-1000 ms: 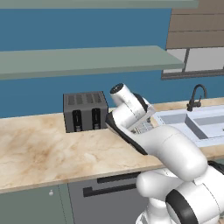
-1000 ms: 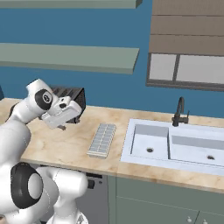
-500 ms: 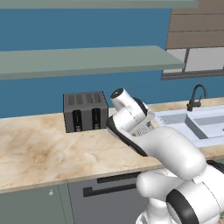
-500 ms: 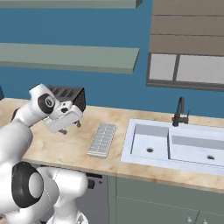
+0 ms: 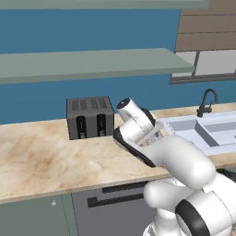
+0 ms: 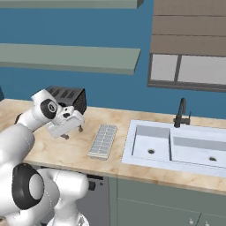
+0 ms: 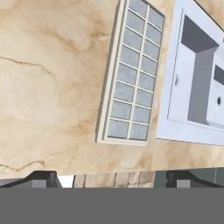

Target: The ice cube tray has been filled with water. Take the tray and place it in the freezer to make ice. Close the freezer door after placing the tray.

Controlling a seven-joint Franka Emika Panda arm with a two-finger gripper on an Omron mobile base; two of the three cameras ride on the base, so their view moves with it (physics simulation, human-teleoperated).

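Nearest the base, the white arm rises and bends forward over the marble counter (image 6: 53, 152), and its gripper (image 6: 72, 131) hangs above the stone with nothing between its fingers. From the hand view the two dark fingertips (image 7: 41, 178) stand far apart at the bottom edge, so the jaws are wide open.

Just beyond the gripper, toward the sink, the ice cube tray (image 6: 103, 141) lies flat on the counter, its long side running away from the front edge. From the hand camera the ice cube tray (image 7: 132, 74) shows two columns of pale square cells, its near short end close to the counter's front edge. It sits just beside the white double sink (image 6: 174, 148), apart from its rim by a thin strip of marble.

Farther back, a dark four-slot toaster (image 5: 90, 117) stands against the blue wall, just behind the arm's wrist. A black faucet (image 6: 181, 114) rises behind the sink, and a grey-green shelf (image 5: 92, 64) runs along the wall above.
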